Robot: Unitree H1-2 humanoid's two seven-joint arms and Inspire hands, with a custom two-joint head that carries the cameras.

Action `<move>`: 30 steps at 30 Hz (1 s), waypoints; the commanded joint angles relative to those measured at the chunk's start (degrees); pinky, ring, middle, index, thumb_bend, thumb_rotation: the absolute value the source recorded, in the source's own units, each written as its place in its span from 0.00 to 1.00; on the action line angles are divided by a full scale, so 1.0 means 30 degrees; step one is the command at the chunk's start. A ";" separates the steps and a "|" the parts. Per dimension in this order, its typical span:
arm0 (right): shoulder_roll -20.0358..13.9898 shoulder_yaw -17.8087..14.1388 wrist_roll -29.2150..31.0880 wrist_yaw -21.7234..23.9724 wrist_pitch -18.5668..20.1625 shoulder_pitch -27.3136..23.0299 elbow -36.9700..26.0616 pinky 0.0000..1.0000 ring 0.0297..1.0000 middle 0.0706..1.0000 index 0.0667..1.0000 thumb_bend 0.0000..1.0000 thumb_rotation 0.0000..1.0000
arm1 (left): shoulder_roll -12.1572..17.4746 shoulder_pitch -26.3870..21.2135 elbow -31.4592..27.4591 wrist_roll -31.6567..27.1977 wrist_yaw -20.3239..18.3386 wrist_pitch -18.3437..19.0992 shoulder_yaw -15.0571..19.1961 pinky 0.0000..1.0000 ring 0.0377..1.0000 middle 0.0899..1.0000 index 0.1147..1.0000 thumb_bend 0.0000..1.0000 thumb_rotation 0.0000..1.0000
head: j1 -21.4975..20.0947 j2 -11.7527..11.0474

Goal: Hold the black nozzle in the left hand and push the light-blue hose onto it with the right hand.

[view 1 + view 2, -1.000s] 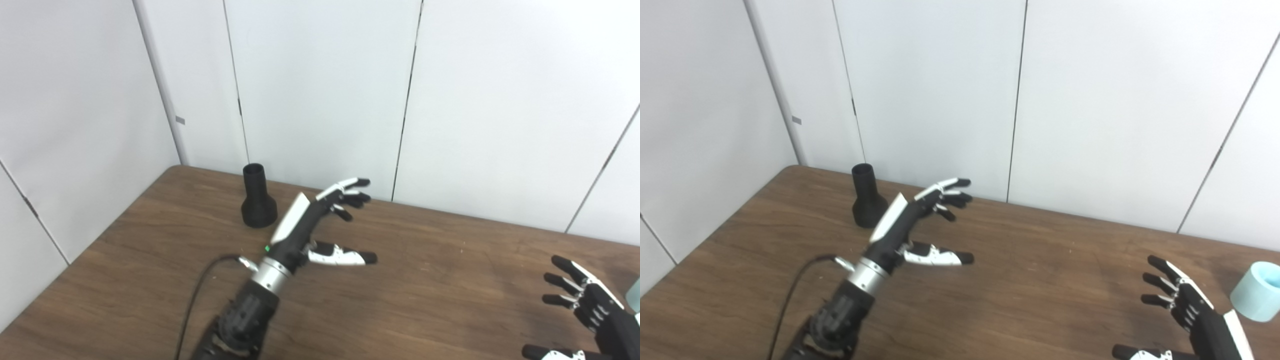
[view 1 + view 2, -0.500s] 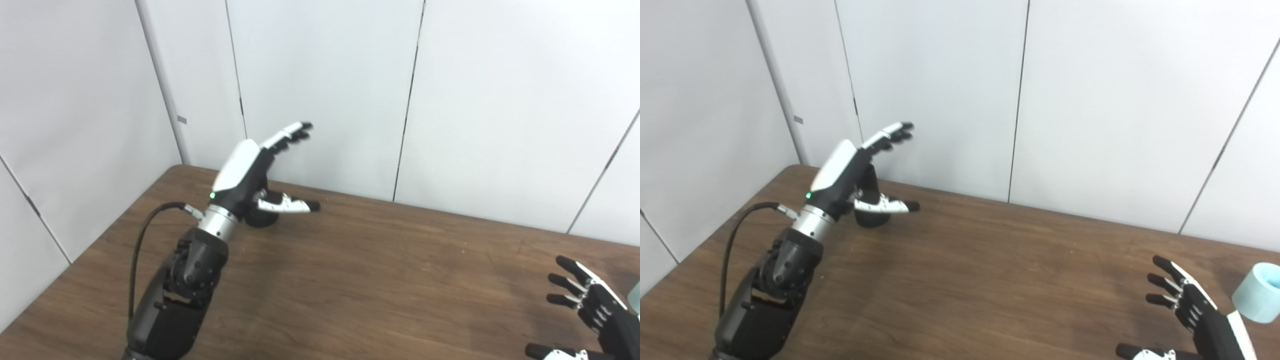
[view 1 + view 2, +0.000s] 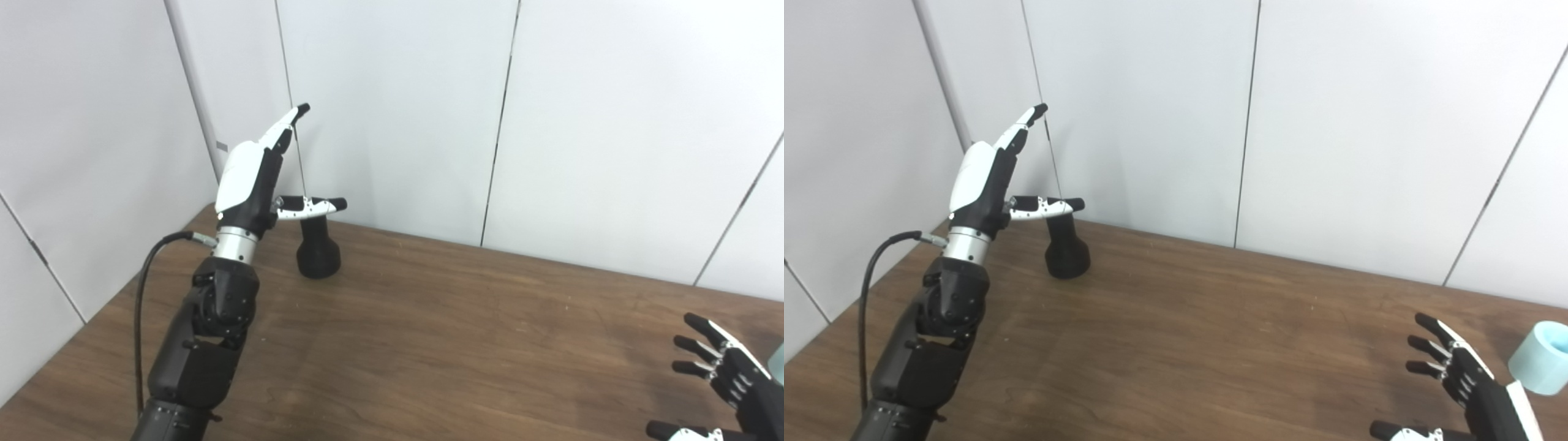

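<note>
Only the right eye view shows the pale-blue hose point(image 3: 1540, 358) whole, a smooth stubby tube; both the left hand point(image 3: 254, 177) and the right hand point(image 3: 1464, 383) are spread wide and empty, the left one near the flared matte black nozzle point(image 3: 317, 251).

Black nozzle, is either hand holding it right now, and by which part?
Nothing is held. The left hand is open, raised beside the black nozzle, thumb crossing its top. The right hand is open, near the light-blue hose.

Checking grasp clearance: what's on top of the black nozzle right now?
The left hand is raised beside the black nozzle, open, with its thumb crossing in front of the nozzle's top. The nozzle's rim is hidden behind the thumb, so contact cannot be told. The nozzle stands upright on the table.
</note>
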 commanded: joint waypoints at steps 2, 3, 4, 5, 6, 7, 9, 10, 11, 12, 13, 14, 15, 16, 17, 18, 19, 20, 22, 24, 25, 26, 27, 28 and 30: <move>-0.0286 -0.0161 0.0193 -0.0028 -0.0634 -0.0576 -0.0698 0.70 0.83 0.91 0.85 0.79 0.04 | 0.0945 -0.0786 -0.0339 0.0204 -0.0721 0.1268 -0.0083 0.98 0.99 0.97 0.97 0.88 0.21 | 0.0024 0.0018; -0.0290 -0.0161 0.0218 -0.0017 -0.0645 -0.0581 -0.0667 0.70 0.83 0.91 0.85 0.79 0.04 | 0.0957 -0.0788 -0.0383 0.0005 -0.1071 0.1704 -0.0068 0.99 1.00 0.97 0.97 0.89 0.21 | 0.0024 0.0018; -0.0293 -0.0159 0.0252 -0.0003 -0.0645 -0.0586 -0.0643 0.70 0.82 0.91 0.85 0.79 0.04 | 0.0926 -0.0803 -0.0387 -0.0253 -0.1393 0.2163 0.0000 0.99 1.00 0.98 0.98 0.90 0.22 | 0.0024 0.0018; -0.0299 -0.0163 0.0291 0.0011 -0.0626 -0.0581 -0.0641 0.70 0.82 0.90 0.84 0.79 0.05 | 0.0857 -0.0833 -0.0326 -0.0601 -0.1709 0.2651 0.0114 1.00 1.00 0.98 0.98 0.92 0.23 | -0.0023 0.0044; -0.0299 -0.0165 0.0322 0.0021 -0.0602 -0.0572 -0.0645 0.69 0.82 0.90 0.84 0.79 0.05 | 0.0793 -0.0874 -0.0212 -0.0988 -0.2015 0.3181 0.0218 1.00 1.00 0.97 0.99 0.94 0.25 | -0.0023 0.0044; -0.0299 -0.0165 0.0347 0.0029 -0.0577 -0.0564 -0.0656 0.69 0.82 0.90 0.84 0.80 0.05 | 0.0758 -0.0908 -0.0105 -0.1242 -0.2221 0.3638 0.0262 1.00 1.00 0.97 0.99 0.96 0.26 | -0.0023 0.0044; -0.0310 -0.0164 0.0402 0.0055 -0.0545 -0.0552 -0.0667 0.70 0.82 0.90 0.84 0.79 0.05 | 0.0768 -0.0952 0.0141 -0.1482 -0.2525 0.4576 0.0214 1.00 1.00 0.97 1.00 0.98 0.29 | -0.0068 0.0101; -0.0318 -0.0167 0.0429 0.0067 -0.0543 -0.0548 -0.0660 0.70 0.82 0.90 0.84 0.79 0.05 | 0.0794 -0.0963 0.0241 -0.1550 -0.2625 0.4950 0.0163 1.00 1.00 0.97 1.00 0.99 0.31 | -0.0068 0.0101; -0.0324 -0.0174 0.0467 0.0079 -0.0538 -0.0548 -0.0635 0.70 0.82 0.90 0.84 0.79 0.05 | 0.0811 -0.0982 0.0383 -0.1595 -0.2724 0.5308 0.0116 1.00 1.00 0.97 1.00 1.00 0.32 | -0.0068 0.0101; -0.0336 -0.0190 0.0502 0.0093 -0.0519 -0.0535 -0.0644 0.70 0.82 0.90 0.84 0.80 0.06 | 0.0843 -0.0984 0.0461 -0.1639 -0.2809 0.5604 0.0054 1.00 1.00 0.97 1.00 1.00 0.33 | -0.0061 0.0149; -0.0346 -0.0201 0.0528 0.0104 -0.0484 -0.0516 -0.0679 0.70 0.82 0.90 0.84 0.80 0.06 | 0.0869 -0.0972 0.0559 -0.1656 -0.2873 0.5910 -0.0022 1.00 1.00 0.97 1.00 1.00 0.34 | -0.0061 0.0149; -0.0360 -0.0213 0.0550 0.0114 -0.0453 -0.0497 -0.0720 0.70 0.82 0.90 0.84 0.80 0.06 | 0.0897 -0.0957 0.0590 -0.1676 -0.2905 0.6143 -0.0094 1.00 1.00 0.97 1.00 1.00 0.34 | -0.0049 0.0174; -0.0380 -0.0222 0.0543 0.0110 -0.0434 -0.0472 -0.0779 0.70 0.82 0.90 0.84 0.80 0.06 | 0.0911 -0.0926 0.0715 -0.1694 -0.2905 0.6366 -0.0155 1.00 1.00 0.97 1.00 1.00 0.34 | -0.0033 0.0207; -0.0392 -0.0223 0.0541 0.0106 -0.0432 -0.0455 -0.0809 0.70 0.82 0.90 0.84 0.80 0.07 | 0.0930 -0.0910 0.0875 -0.1735 -0.2875 0.6520 -0.0209 1.00 1.00 0.98 1.00 1.00 0.35 | -0.0033 0.0207; -0.0403 -0.0224 0.0542 0.0104 -0.0437 -0.0443 -0.0823 0.70 0.82 0.90 0.84 0.80 0.07 | 0.0947 -0.0898 0.0972 -0.1774 -0.2841 0.6616 -0.0255 1.00 1.00 0.99 1.00 1.00 0.34 | -0.0021 0.0250; -0.0411 -0.0224 0.0546 0.0104 -0.0457 -0.0434 -0.0819 0.70 0.82 0.90 0.84 0.80 0.07 | 0.0954 -0.0907 0.1203 -0.1839 -0.2794 0.6668 -0.0282 1.00 1.00 0.99 1.00 1.00 0.34 | -0.0021 0.0250; -0.0417 -0.0222 0.0553 0.0104 -0.0470 -0.0430 -0.0812 0.70 0.82 0.90 0.84 0.80 0.07 | 0.0964 -0.0917 0.1348 -0.1891 -0.2756 0.6690 -0.0305 1.00 1.00 0.99 1.00 1.00 0.34 | -0.0021 0.0250; -0.0426 -0.0226 0.0567 0.0103 -0.0474 -0.0433 -0.0808 0.70 0.82 0.90 0.84 0.80 0.07 | 0.0975 -0.0930 0.1488 -0.1916 -0.2715 0.6704 -0.0339 1.00 1.00 0.99 1.00 1.00 0.34 | -0.0041 0.0366; -0.0457 -0.0243 0.0634 0.0114 -0.0418 -0.0445 -0.0800 0.71 0.82 0.90 0.84 0.79 0.07 | 0.0991 -0.0808 0.2293 -0.1815 -0.2305 0.6284 -0.0532 1.00 1.00 1.00 1.00 1.00 0.35 | -0.0042 0.0407; -0.0477 -0.0242 0.0691 0.0135 -0.0347 -0.0453 -0.0804 0.70 0.82 0.90 0.84 0.79 0.07 | 0.1004 -0.0706 0.3008 -0.1762 -0.1897 0.5846 -0.0733 1.00 1.00 1.00 1.00 1.00 0.37 | -0.0026 0.0421; -0.0478 -0.0236 0.0709 0.0144 -0.0318 -0.0453 -0.0812 0.70 0.82 0.90 0.84 0.79 0.07 | 0.1011 -0.0677 0.3254 -0.1761 -0.1748 0.5686 -0.0815 1.00 1.00 1.00 1.00 1.00 0.38 | -0.0026 0.0421; -0.0478 -0.0231 0.0719 0.0148 -0.0301 -0.0452 -0.0818 0.70 0.82 0.90 0.84 0.79 0.07 | 0.1022 -0.0663 0.3403 -0.1774 -0.1642 0.5587 -0.0878 1.00 1.00 1.00 1.00 1.00 0.38 | -0.0026 0.0421; -0.0488 -0.0217 0.0697 0.0153 -0.0326 -0.0458 -0.0797 0.70 0.82 0.90 0.84 0.79 0.08 | 0.0994 -0.0632 0.3461 -0.1751 -0.1583 0.5614 -0.0978 1.00 1.00 1.00 1.00 1.00 0.38 | 0.0025 0.0447; -0.0496 -0.0208 0.0679 0.0154 -0.0351 -0.0463 -0.0779 0.70 0.82 0.90 0.84 0.79 0.08 | 0.0984 -0.0616 0.3460 -0.1756 -0.1544 0.5669 -0.1058 1.00 1.00 0.99 1.00 1.00 0.38 | 0.0025 0.0447; -0.0532 -0.0180 0.0579 0.0155 -0.0442 -0.0465 -0.0752 0.71 0.82 0.90 0.84 0.79 0.08 | 0.0924 -0.0470 0.3444 -0.1810 -0.1641 0.5900 -0.1234 1.00 1.00 0.99 1.00 1.00 0.38 | 0.0025 0.0447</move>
